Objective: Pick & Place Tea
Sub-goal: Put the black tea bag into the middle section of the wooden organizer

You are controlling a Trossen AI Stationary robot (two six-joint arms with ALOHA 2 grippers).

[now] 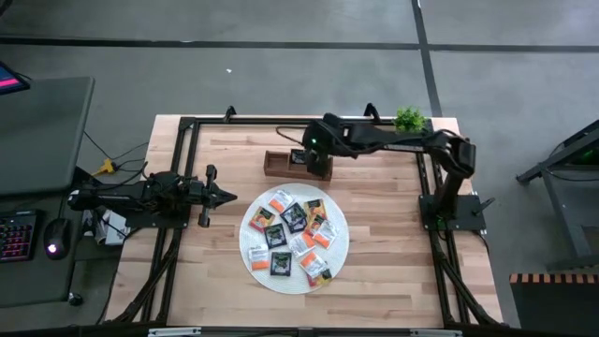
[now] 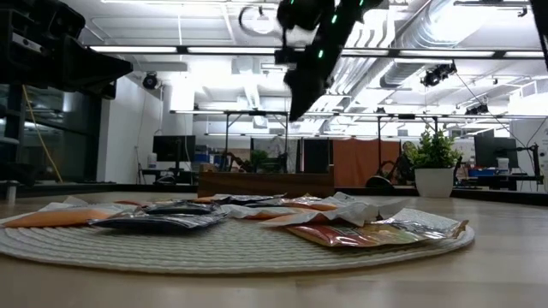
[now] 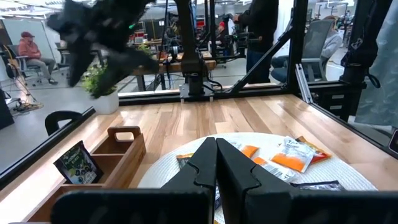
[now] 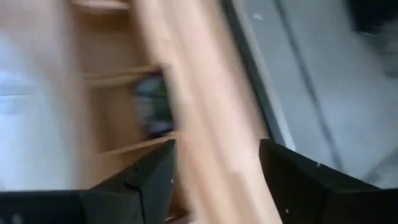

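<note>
The right tool (image 1: 316,161) is up over the wooden tray (image 1: 281,165), just above the tray's right-hand end, and in the right wrist view its two fingers (image 4: 146,180) stand wide apart with nothing between them. One dark sachet (image 3: 78,163) sits propped on edge inside a compartment of that tray (its label is too small to read). The rest of the tea (image 1: 294,234) lies scattered on the round white mat (image 1: 258,265), which sits on the surface just in front of the tray: black, orange and silver-white packets, several overlapping. From the low view the sachets (image 2: 360,229) lie flat across the mat, with the tray behind them and a small potted plant (image 2: 433,162) off to the tray's right. The left tool (image 1: 225,196) hangs well to the left of the tray, beside the mat's edge, fingers pressed together and holding nothing.
</note>
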